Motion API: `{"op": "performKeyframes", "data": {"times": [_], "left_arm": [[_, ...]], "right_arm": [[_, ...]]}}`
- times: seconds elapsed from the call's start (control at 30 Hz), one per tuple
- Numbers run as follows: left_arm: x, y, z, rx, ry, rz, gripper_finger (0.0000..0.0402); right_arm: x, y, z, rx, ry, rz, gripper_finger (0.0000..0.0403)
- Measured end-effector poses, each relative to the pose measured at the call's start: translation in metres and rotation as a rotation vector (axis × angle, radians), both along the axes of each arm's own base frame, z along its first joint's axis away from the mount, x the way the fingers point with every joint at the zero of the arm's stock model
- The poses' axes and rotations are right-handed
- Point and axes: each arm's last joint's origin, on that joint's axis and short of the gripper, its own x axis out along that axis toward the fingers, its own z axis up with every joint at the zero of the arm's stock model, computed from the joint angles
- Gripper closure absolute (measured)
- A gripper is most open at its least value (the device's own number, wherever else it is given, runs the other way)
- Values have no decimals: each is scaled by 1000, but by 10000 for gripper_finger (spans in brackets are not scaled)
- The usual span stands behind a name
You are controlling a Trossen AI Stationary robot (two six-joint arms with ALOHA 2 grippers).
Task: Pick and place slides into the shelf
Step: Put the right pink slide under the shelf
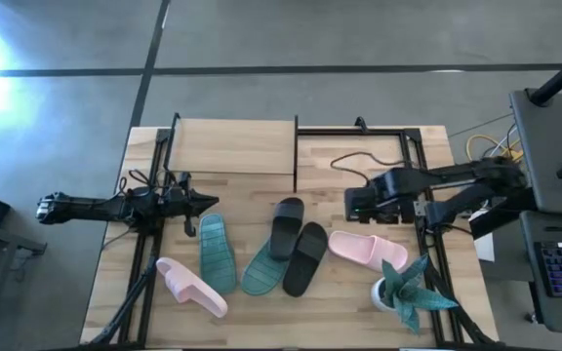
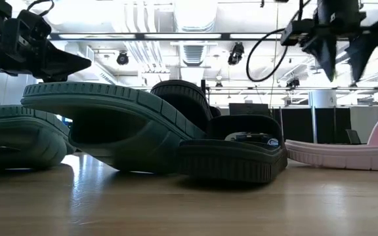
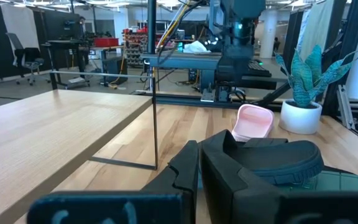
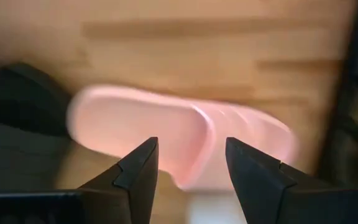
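Observation:
Six slides lie on the tabletop in front of the shelf. One pale pink slide is at the right and one at the near left. Two teal slides lie ribbed sole up. Two black slides lie in the middle, against the second teal one. My right gripper is open, pointing down, above the right pink slide, with nothing between its fingers. My left gripper is shut and empty, level, just beyond the far end of the left teal slide.
A potted plant stands at the near right corner, close to the right pink slide. The shelf's thin black frame runs along the far half of the table. Black rails edge the table's left and right sides.

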Motion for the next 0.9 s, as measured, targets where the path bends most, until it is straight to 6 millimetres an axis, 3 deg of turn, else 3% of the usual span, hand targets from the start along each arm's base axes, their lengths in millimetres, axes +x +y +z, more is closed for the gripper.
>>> {"op": "performKeyframes", "data": {"times": [0.13,0.4,0.9], "left_arm": [[0,0,0,0,0,0,398],[0,0,0,0,0,0,398],[0,0,0,0,0,0,398]], "right_arm": [[14,5,-5,116,142,40,223],[38,9,-39,164,278,99,223],[35,13,-86,256,384,104,222]]}}
